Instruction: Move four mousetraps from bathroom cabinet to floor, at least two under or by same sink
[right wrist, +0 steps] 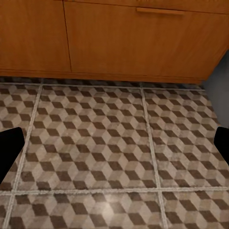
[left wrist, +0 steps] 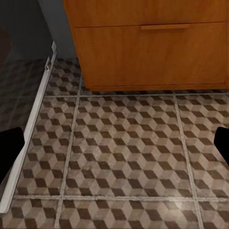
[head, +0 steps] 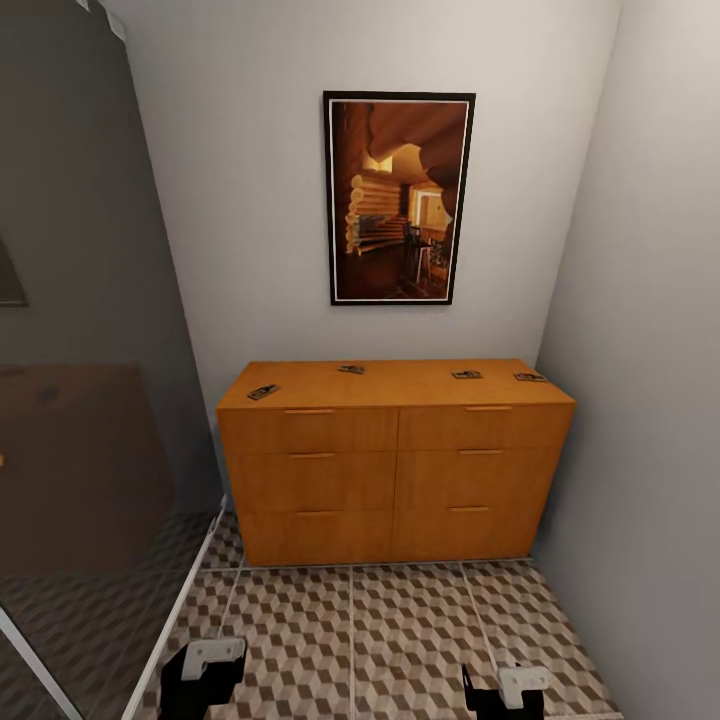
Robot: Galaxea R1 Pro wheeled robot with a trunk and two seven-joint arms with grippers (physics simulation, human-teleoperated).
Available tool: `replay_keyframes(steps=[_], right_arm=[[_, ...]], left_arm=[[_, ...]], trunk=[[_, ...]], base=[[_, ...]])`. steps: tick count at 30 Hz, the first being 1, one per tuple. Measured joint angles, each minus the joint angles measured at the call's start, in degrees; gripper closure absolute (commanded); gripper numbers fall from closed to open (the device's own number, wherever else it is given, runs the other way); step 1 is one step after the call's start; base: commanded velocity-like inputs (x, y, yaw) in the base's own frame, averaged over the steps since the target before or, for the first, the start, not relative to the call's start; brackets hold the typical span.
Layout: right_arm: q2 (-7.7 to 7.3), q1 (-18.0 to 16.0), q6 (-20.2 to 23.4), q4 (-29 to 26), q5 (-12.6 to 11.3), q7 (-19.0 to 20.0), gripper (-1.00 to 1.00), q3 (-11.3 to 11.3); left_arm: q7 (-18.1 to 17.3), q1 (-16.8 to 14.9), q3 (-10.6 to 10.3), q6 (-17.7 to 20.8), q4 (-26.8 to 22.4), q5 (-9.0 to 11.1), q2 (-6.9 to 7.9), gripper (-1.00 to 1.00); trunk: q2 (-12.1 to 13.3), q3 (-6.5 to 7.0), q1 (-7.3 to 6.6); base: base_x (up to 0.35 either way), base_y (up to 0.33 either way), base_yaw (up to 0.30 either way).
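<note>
four mousetraps [head: 263, 392] [head: 351, 369] [head: 466, 375] [head: 529, 377], one cabinet [head: 395, 470] with six drawer fronts, one framed picture [head: 398, 198]

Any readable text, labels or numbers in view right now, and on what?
None readable.
Framed picture: shows a log-cabin interior, no lettering.
Cabinet: plain drawer fronts, no labels.
Four mousetraps on top: too small to tell if any carry print.
</note>
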Motion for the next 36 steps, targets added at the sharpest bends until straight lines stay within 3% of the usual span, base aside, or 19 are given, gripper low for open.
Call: replay_keyframes(steps=[36], right_arm=[[0.03, 0.0, -0.1, -0.2, 0.0, -0.1, -1.0, 0.0]], left_arm=[[0.0, 0.0, -0.3, -0.3, 0.4, 0.0, -0.01, -1.0]], trunk=[[0.0, 0.0, 0.0]], base=[[0.0, 0.0, 0.0]])
